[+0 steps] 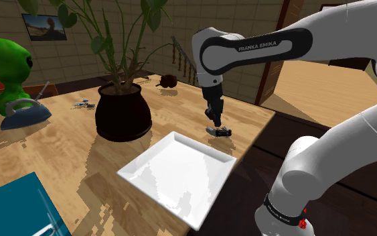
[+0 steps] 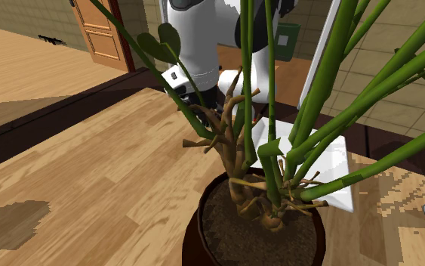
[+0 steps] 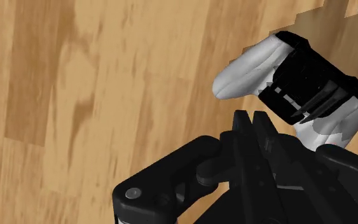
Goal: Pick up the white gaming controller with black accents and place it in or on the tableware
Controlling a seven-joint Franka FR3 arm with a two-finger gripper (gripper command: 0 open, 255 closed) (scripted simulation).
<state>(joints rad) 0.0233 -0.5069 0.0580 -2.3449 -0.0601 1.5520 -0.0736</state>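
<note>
The white gaming controller (image 1: 219, 131) with a black middle lies on the wooden table (image 1: 59, 144) close to its edge nearest the stand. My gripper (image 1: 213, 121) hangs just above it, pointing down. In the wrist view the controller (image 3: 296, 86) lies flat on the wood just past my gripper (image 3: 250, 119) and off to one side. The fingertips meet with nothing between them and do not touch the controller. The tableware is a white square plate (image 1: 180, 175), lying on the table nearer the camera than the controller; the plate (image 2: 335, 162) shows behind the plant stems.
A dark pot (image 1: 122, 112) with a tall green plant (image 2: 267, 151) stands to the shoulder view's left of the plate. Farther left are a blue iron (image 1: 25, 114) and a green alien figure (image 1: 3, 67). A teal box (image 1: 13, 208) sits at the lower left.
</note>
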